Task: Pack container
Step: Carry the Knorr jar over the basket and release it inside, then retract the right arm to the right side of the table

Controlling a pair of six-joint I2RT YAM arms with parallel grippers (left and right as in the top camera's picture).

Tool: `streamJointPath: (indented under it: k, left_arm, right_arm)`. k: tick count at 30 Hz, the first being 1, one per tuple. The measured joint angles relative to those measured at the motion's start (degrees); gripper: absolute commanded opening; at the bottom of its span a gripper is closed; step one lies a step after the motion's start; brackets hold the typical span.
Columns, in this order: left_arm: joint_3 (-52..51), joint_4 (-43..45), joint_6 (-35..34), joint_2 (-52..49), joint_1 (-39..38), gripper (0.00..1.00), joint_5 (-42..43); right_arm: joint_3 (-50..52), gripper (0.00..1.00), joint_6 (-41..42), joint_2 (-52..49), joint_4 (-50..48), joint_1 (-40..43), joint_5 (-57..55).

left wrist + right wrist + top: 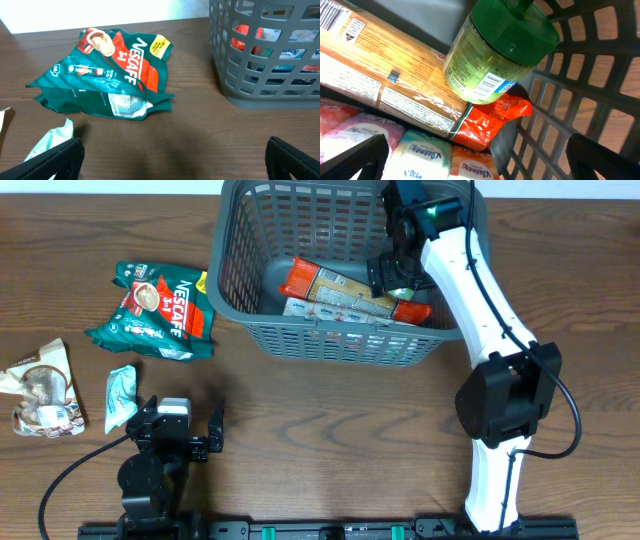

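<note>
Dark wooden counter [330, 410] seen from overhead, with the container [330, 342] at top centre. Inside it, a long tan packet [335, 283] with orange-red ends, and a row of tissue packs [335, 310] just in front. Reaching over the right rim into the container, the white right arm [475, 290]; right jaws hidden under the wrist from this angle. Left of the container, near but apart, a green and red Nescafe pouch [155, 308]; below it a small white and green sachet [120, 395]; further left a crumpled beige packet [40, 390]. At bottom left, the black left arm [160, 445].

From the left wrist: brown counter, white wall behind. Nescafe pouch [112, 70] lying flat ahead, container [250, 90] at right with tissue packs [295, 55] showing through the lattice, sachet [50, 140] at lower left. Left jaws spread wide, one dark fingertip [55, 162] in each bottom corner, nothing between.

From the right wrist: inside the container, lattice wall [580, 85] at right. Green-lidded jar [492, 55] lying against the tan packet [385, 65], beside the wall, above the tissue packs [420, 155]. Right jaws wide apart, clear of the jar, gripping nothing.
</note>
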State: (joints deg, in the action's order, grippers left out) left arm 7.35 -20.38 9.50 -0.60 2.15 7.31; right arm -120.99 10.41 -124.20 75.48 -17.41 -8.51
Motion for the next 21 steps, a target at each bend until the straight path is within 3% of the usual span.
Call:
streamJointPath:
  k: [5,11,17,21]
  left_arm:
    - [0.0,0.0,0.0,0.0,0.0,0.99,0.0]
    - [0.0,0.0,0.0,0.0,0.0,0.99,0.0]
    - [0.0,0.0,0.0,0.0,0.0,0.99,0.0]
    - [0.0,0.0,0.0,0.0,0.0,0.99,0.0]
  right_arm:
    - [-4.5,0.99,0.0,2.8,1.3,0.1,-0.2]
    - [-12.3,0.99,2.5,14.8,3.5,2.6,-4.3]
    - [-15.2,0.99,9.5,29.6,10.0,15.7,-12.0]
    - [-15.3,0.99,13.7,32.3,14.5,24.4,-14.3]
